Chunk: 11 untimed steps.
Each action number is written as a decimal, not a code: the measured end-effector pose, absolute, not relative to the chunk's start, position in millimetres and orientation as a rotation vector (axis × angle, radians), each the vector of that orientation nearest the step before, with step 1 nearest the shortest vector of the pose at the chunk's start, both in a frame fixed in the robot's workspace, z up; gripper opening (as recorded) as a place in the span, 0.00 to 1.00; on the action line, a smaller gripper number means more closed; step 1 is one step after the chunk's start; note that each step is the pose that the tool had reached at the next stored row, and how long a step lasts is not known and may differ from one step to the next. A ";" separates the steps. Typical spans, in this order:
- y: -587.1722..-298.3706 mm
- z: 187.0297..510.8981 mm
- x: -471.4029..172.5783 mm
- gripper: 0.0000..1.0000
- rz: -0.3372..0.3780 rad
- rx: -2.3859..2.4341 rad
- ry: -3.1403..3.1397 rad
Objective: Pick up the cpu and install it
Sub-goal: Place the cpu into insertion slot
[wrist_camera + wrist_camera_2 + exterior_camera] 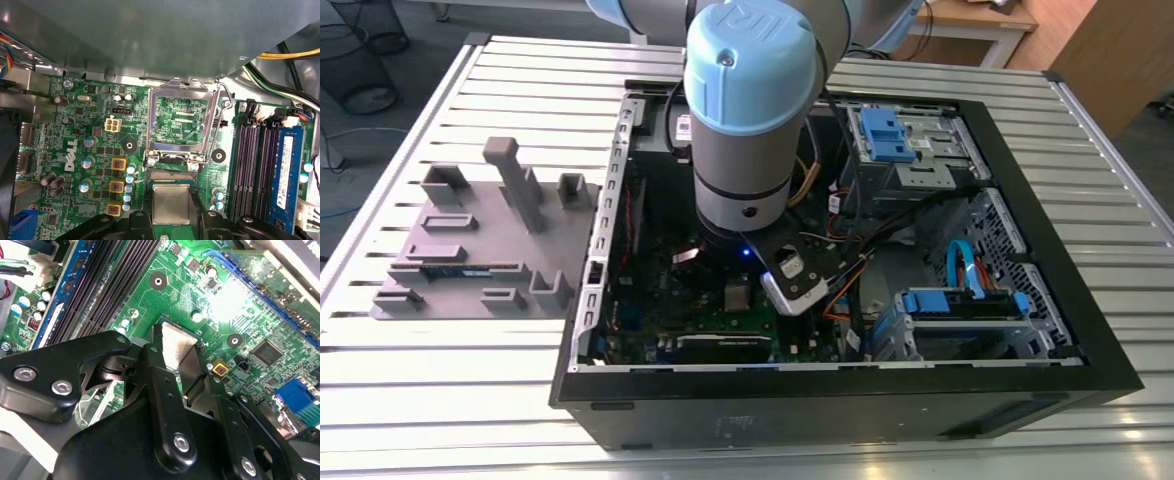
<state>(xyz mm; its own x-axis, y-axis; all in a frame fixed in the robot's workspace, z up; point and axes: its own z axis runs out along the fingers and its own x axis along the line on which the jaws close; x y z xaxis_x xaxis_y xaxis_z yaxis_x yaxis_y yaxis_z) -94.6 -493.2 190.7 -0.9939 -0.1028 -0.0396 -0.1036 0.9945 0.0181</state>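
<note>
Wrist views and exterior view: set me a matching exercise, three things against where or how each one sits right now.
Things:
1. cpu
2. socket frame
3. grey tray

Places or states:
A. swung open above the socket
B. on the table, beside the computer case
C. between the fingers of the gripper

Pairs: 1-C, 2-A, 3-B

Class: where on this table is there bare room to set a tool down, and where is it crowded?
Bare slats of the table lie between the grey tray and the near edge, and beyond the computer case on the exterior view's right. Inside the case it is crowded: arm, cables, drives.
</note>
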 end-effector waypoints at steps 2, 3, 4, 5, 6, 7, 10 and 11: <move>-493.2 190.5 -94.6 0.38 0.032 -0.161 3.098; -493.2 190.3 -94.6 0.38 0.032 -0.162 3.098; -493.1 190.2 -94.6 0.38 0.033 -0.162 3.098; -493.1 190.3 -94.6 0.38 0.033 -0.162 3.098; -493.1 190.2 -94.6 0.38 0.033 -0.163 3.098; -493.1 190.2 -94.6 0.38 0.033 -0.163 3.098; -493.1 190.2 -94.6 0.38 0.033 -0.164 3.098; -493.1 190.2 -94.6 0.38 0.033 -0.165 3.098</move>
<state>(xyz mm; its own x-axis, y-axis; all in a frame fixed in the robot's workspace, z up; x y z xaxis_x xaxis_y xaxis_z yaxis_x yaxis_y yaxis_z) -94.6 -493.1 190.2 -0.9936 -0.1055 -0.0402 -0.1063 0.9942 0.0189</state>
